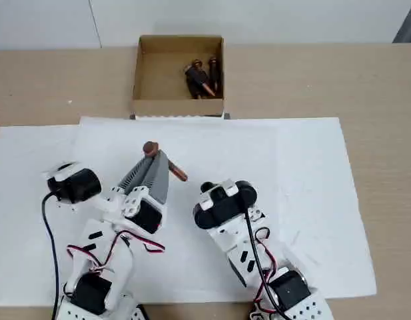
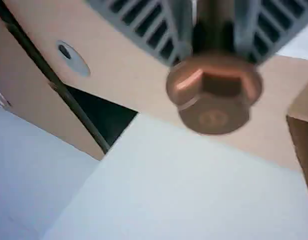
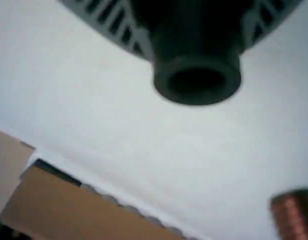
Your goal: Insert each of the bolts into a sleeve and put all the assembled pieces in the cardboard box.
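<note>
My left gripper (image 1: pixel 154 162) is shut on a copper bolt (image 1: pixel 178 173) above the white paper. The bolt's hex head (image 2: pixel 213 95) sticks out past the grey fingers (image 2: pixel 144 25), and its threaded end points toward the right arm. My right gripper (image 3: pixel 196 30) is shut on a black sleeve (image 3: pixel 196 78) whose open bore faces outward. The bolt's threaded tip (image 3: pixel 293 212) shows a short way from the sleeve. The right arm (image 1: pixel 225 202) stands just right of the bolt. The cardboard box (image 1: pixel 179 105) sits at the back centre, with assembled pieces (image 1: pixel 202 79) lying inside.
A large white paper sheet (image 1: pixel 292 173) covers the table in front of the box. The bare wooden table (image 1: pixel 325 80) runs around it. The box's front wall (image 3: pixel 69 215) is well beyond the right gripper. Cables hang along both arms.
</note>
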`<state>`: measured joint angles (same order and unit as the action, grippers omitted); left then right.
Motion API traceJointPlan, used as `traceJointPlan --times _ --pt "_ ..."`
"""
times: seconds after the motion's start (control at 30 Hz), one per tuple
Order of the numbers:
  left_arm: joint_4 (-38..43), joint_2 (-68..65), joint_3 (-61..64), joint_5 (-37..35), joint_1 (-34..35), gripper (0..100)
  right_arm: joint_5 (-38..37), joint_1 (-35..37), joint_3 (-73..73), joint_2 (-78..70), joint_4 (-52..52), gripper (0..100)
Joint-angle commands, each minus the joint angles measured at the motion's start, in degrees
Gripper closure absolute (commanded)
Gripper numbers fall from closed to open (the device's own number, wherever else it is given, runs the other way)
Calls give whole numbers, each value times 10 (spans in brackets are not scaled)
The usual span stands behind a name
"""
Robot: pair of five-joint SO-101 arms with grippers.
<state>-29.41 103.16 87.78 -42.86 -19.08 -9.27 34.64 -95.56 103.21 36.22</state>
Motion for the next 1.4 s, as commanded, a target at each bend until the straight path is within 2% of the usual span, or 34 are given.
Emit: traceJointPlan --times 0.0,0.4,0.67,0.83,0.97,1.37 --pt "15 10 -2 -6 -23 994 -13 7 -9 7 -22 995" --pt "18 10 28 -7 -45 994 -15 49 -9 7 -31 995" --pt "16 10 33 -7 -47 994 -56 50 -9 7 -63 995" --pt "15 10 65 -4 -90 994 -65 50 -9 7 -62 995" --pt "14 10 85 33 -127 994 -65 49 -9 7 -63 995" --pt "-21 10 86 39 -148 992 -65 48 -9 7 -63 995"
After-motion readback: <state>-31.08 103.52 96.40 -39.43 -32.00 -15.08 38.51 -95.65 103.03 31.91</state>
